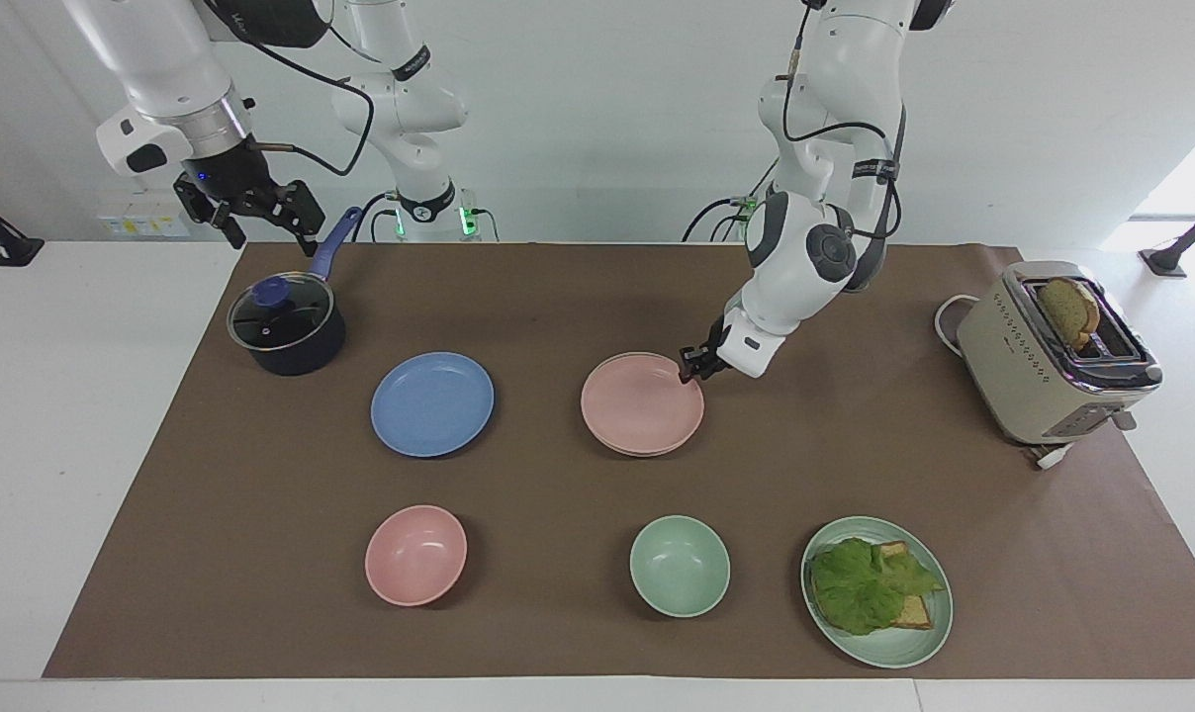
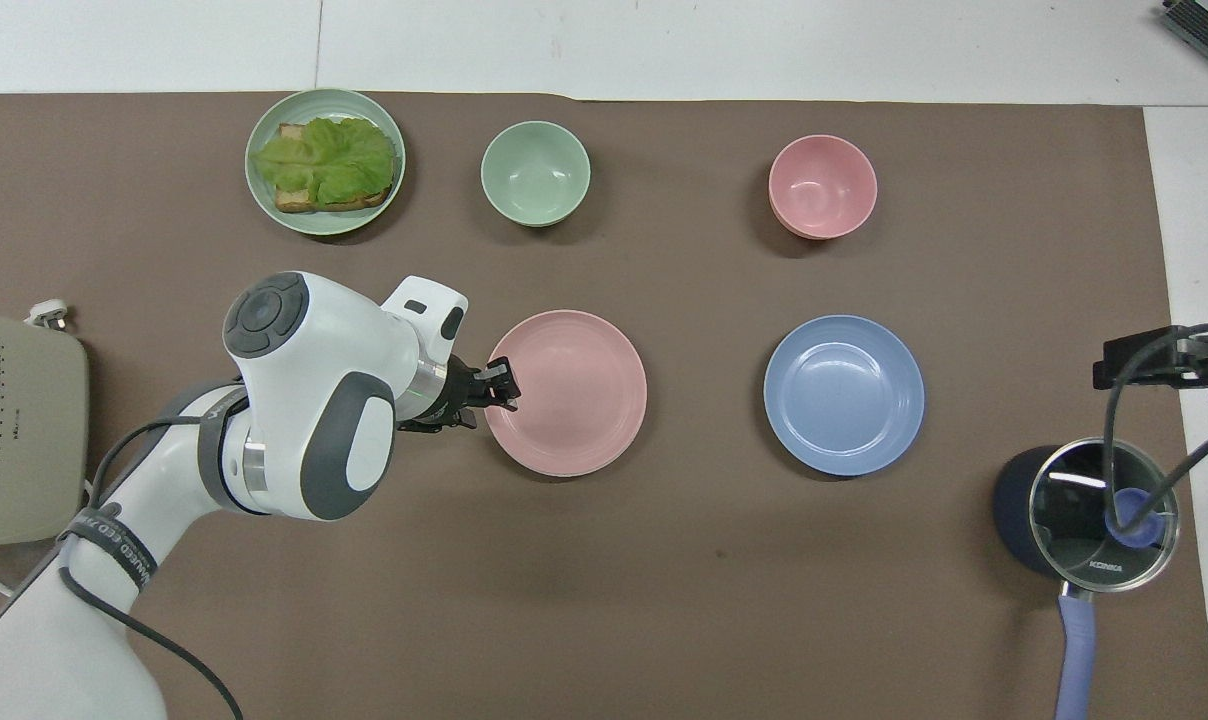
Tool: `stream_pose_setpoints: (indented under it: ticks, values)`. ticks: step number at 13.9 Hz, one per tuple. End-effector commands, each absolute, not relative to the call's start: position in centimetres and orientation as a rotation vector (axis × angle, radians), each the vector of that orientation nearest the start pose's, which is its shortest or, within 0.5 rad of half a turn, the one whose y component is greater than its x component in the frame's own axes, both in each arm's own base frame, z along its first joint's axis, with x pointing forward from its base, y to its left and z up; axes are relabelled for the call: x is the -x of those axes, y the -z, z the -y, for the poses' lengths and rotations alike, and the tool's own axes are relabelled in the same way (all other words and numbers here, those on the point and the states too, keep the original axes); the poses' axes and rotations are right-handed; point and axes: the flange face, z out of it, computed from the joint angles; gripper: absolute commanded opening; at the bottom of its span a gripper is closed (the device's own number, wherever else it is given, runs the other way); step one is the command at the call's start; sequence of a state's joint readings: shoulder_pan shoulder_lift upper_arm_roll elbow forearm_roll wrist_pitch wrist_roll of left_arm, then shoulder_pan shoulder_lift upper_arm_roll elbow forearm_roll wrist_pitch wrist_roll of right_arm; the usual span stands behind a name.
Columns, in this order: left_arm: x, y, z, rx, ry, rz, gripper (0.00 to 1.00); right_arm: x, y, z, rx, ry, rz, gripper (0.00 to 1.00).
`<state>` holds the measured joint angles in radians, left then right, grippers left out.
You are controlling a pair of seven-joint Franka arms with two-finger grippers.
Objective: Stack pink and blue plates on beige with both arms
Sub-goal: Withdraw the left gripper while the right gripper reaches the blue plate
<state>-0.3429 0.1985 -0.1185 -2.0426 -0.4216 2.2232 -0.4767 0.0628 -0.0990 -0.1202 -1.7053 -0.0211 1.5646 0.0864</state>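
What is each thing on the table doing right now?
pink plate: lying flat on the beige plate
beige plate: underneath, only its edge shows
blue plate: alone, not yet stacked
pot: lid on
toaster: bread standing in its slot
left end effector: at the pink plate's rim
right end effector: open, raised beside the pot, waiting

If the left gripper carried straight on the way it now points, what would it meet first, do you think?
The left gripper points toward the right arm's end of the table, at the rim of the pink plate lying on the beige plate. Going on, it would most likely meet that pink plate first, though its height above the rim is unclear.
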Motion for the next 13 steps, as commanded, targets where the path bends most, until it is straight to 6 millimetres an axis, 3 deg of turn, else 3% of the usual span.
stream_pose_setpoints:
  ticks: [1, 3, 6, 10, 13]
  values:
    - [-52.4, -36.9, 26.6, 3.432, -0.260, 0.485, 1.00, -51.9, -57.8, 3.8, 3.122, -0.045, -0.202, 1.00]
    - [-54.2, -39.9, 24.5, 3.419, -0.236, 0.471, 1.00, -52.6, -54.8, 3.7, 3.121, -0.066, -0.196, 1.00]
    - [-57.3, -45.2, 17.0, 3.344, -0.196, 0.332, 1.00, -53.3, -49.5, 3.2, 3.103, -0.041, -0.197, 1.00]
    - [-58.0, -50.4, 7.6, 3.231, -0.090, 0.175, 1.00, -54.5, -43.6, 3.1, 3.090, -0.045, -0.214, 1.00]
    - [-58.1, -54.4, 5.2, 3.126, -0.084, 0.055, 1.00, -54.1, -40.4, 3.1, 3.094, -0.035, -0.220, 1.00]
